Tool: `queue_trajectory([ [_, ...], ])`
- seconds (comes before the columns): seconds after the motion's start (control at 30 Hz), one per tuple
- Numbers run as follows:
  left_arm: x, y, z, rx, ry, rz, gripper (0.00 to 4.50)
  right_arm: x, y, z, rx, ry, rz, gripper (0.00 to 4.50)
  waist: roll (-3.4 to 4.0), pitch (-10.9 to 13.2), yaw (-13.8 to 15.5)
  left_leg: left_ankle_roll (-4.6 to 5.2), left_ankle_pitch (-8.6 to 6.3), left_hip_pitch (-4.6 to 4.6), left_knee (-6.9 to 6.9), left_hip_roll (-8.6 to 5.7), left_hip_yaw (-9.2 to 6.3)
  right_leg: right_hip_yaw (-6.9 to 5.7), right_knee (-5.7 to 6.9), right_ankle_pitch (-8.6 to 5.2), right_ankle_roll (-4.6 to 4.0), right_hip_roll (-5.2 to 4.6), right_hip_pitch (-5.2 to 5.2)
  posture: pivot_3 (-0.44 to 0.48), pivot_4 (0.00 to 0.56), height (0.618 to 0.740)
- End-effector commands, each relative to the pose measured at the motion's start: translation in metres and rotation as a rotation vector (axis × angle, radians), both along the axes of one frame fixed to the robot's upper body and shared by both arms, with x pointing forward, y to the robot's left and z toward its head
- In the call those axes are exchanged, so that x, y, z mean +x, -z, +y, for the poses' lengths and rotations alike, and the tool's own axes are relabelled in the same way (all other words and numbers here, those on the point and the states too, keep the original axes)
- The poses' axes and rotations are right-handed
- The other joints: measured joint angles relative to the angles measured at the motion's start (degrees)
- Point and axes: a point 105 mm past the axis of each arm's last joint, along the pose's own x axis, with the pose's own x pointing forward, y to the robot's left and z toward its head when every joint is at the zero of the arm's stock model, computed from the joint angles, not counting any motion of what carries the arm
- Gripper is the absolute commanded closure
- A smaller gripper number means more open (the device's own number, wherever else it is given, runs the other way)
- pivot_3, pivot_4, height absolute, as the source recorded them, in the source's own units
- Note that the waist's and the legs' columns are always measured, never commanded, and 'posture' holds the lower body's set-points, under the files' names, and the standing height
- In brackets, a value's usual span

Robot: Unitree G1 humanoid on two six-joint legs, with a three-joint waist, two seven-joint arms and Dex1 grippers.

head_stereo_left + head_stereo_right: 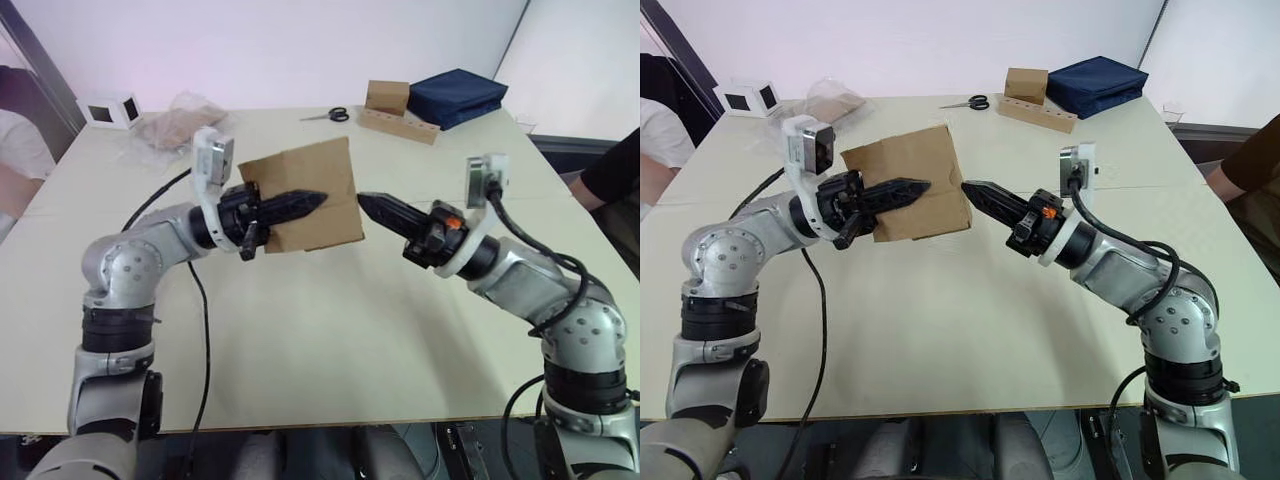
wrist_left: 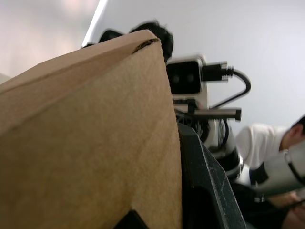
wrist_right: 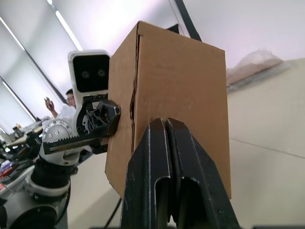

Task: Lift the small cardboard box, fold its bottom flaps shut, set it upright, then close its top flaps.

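Observation:
The small cardboard box, plain brown, hangs tilted above the table at its middle. My left gripper is shut on it, one black finger lying across the near face and the other hidden behind the cardboard. From the right, my right gripper points at the box's right edge, shut and holding nothing. In the right wrist view its tip sits right at the box, where a ragged seam runs down one side. I cannot tell the bottom flaps from the top flaps.
Along the far edge lie scissors, a brown box on a long cardboard strip, a navy bag, a plastic bag and a white cube box. People sit at both sides. A black cable trails across the table.

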Motion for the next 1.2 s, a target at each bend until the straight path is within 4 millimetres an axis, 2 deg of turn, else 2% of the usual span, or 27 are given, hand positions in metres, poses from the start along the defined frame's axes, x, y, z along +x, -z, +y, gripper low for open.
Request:
queue_trajectory([
  [0.03, 0.002, -0.004, 0.002, 0.133, 0.017, -0.107, 4.5, -0.003, -0.005, -0.018, -0.038, 0.054, -0.051, 4.48, 0.0, 0.0, 0.1, 0.0, 0.0, 0.0, 0.0, 0.0, 0.0, 0.0, 0.0, 0.0, 0.0, 0.0, 0.0, 0.0, 0.15, 0.74],
  [0.13, 0.005, -0.001, 0.003, 0.242, 0.058, -0.133, 4.5, -0.003, 0.002, -0.025, -0.116, 0.081, -0.059, 4.48, 0.0, 0.0, 0.1, 0.0, 0.0, 0.0, 0.0, -0.02, 0.01, 0.0, -0.01, 0.0, 0.0, 0.0, 0.0, 0.0, 0.15, 0.74],
  [0.23, 0.018, 0.011, 0.001, 0.44, 0.056, -0.218, 4.5, -0.008, 0.018, -0.028, -0.276, 0.084, -0.078, 4.48, 0.0, 0.0, 0.1, 0.01, 0.0, 0.0, -0.02, -0.02, 0.01, -0.01, -0.02, 0.0, 0.0, 0.02, 0.0, 0.0, 0.15, 0.74],
  [0.33, 0.027, 0.019, 0.002, 0.558, 0.064, -0.283, 4.5, -0.012, 0.024, -0.028, -0.335, 0.073, -0.094, 4.48, 0.0, 0.0, -0.1, 0.01, 0.0, 0.0, -0.04, -0.02, 0.01, -0.01, -0.04, 0.0, 0.0, 0.03, 0.01, 0.0, 0.15, 0.74],
  [0.43, 0.042, 0.028, 0.001, 0.775, 0.096, -0.393, 4.5, -0.021, 0.029, -0.023, -0.393, 0.04, -0.112, 4.48, -0.01, 0.0, 0.0, 0.01, -0.01, -0.01, -0.04, -0.02, 0.0, -0.01, -0.03, 0.0, 0.0, 0.06, -0.01, 0.0, 0.15, 0.74],
  [0.53, 0.053, 0.033, 0.002, 0.912, 0.125, -0.457, 4.5, -0.025, 0.03, -0.021, -0.413, 0.028, -0.127, 4.48, -0.02, 0.0, 0.0, 0.01, -0.01, -0.04, -0.02, -0.02, 0.01, -0.01, -0.05, 0.0, 0.0, 0.04, -0.01, 0.0, 0.15, 0.74],
  [0.63, 0.061, 0.041, 0.005, 1.177, 0.232, -0.595, 4.5, -0.031, 0.038, -0.021, -0.499, 0.028, -0.142, 4.48, -0.04, 0.0, 0.1, 0.02, -0.01, -0.06, -0.01, -0.02, 0.01, -0.01, -0.06, 0.0, 0.0, 0.03, -0.01, 0.0, 0.15, 0.74],
  [0.87, 0.058, 0.063, 0.001, 1.356, 0.454, -0.734, 4.5, -0.033, 0.043, -0.019, -0.497, 0.05, -0.15, 4.48, -0.05, 0.0, -0.1, 0.03, -0.02, -0.06, -0.02, -0.03, 0.01, 0.01, -0.06, 0.0, 0.0, 0.02, -0.02, 0.0, 0.15, 0.74],
  [1.03, 0.059, 0.07, -0.012, 1.372, 0.48, -0.712, 4.5, -0.033, 0.046, -0.018, -0.493, 0.063, -0.148, 4.48, -0.05, 0.0, 0.1, 0.04, -0.02, -0.07, 0.02, -0.02, -0.02, 0.0, -0.04, 0.0, 0.0, 0.03, -0.01, 0.0, 0.15, 0.74],
  [1.13, 0.064, 0.075, -0.018, 1.391, 0.441, -0.709, 3.8, -0.033, 0.047, -0.017, -0.493, 0.069, -0.147, 4.5, -0.05, 0.0, 0.2, 0.04, -0.02, -0.07, 0.05, -0.03, -0.02, -0.01, -0.04, -0.01, 0.01, 0.02, 0.01, 0.0, 0.15, 0.74],
  [1.2, 0.067, 0.076, -0.02, 1.407, 0.41, -0.725, 3.0, -0.033, 0.047, -0.016, -0.489, 0.071, -0.147, 4.5, -0.05, 0.0, 0.1, 0.05, -0.02, -0.07, 0.06, -0.03, -0.03, -0.01, -0.02, -0.01, 0.01, 0.03, 0.01, 0.0, 0.15, 0.74],
])
